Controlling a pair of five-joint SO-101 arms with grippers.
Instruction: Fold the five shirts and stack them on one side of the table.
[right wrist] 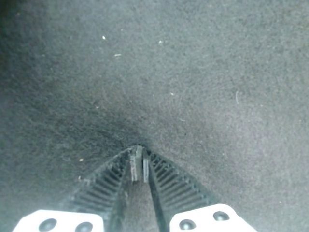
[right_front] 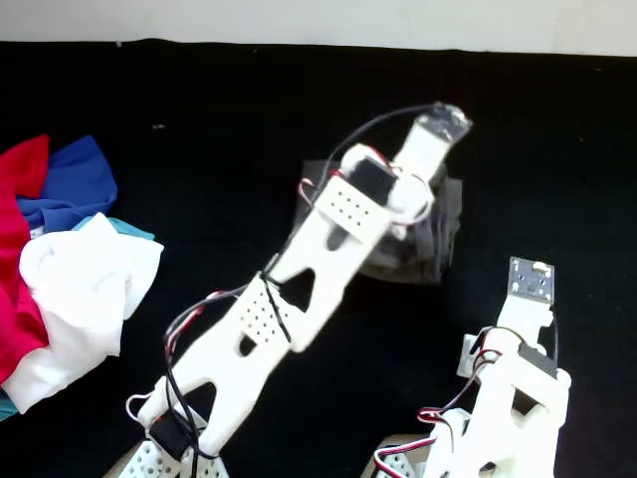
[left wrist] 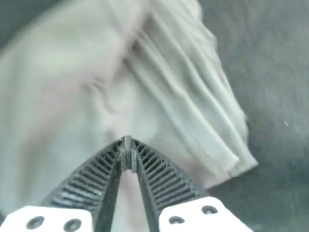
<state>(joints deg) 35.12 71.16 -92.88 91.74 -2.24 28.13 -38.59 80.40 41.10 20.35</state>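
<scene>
- The left gripper (left wrist: 126, 151) is hovering close over a folded grey shirt (left wrist: 72, 72), with its ribbed fingers pressed together at the tips and no cloth visibly caught between them.
- The folded grey shirt (right_front: 438, 234) is lying right of the table's middle, partly hidden under the left arm (right_front: 299, 269), which is stretching diagonally across from the near edge.
- The shirt's stacked layered edges are showing along one side in the left wrist view.
- The right gripper (right wrist: 139, 164) is pointing down at bare tabletop, fingers closed tip to tip.
- The right arm (right_front: 518, 388) is sitting at the near right corner, apart from the folded shirt.
- A loose heap is lying at the far left edge: a red shirt (right_front: 15, 249), a blue shirt (right_front: 75, 184), a white shirt (right_front: 85, 289) on top and a teal shirt (right_front: 134, 232) peeking out beside it.
- A black, felt-like cloth speckled with lint is covering the table (right_front: 219, 119).
- A pale wall (right_front: 299, 20) is running along behind the table's far edge.
</scene>
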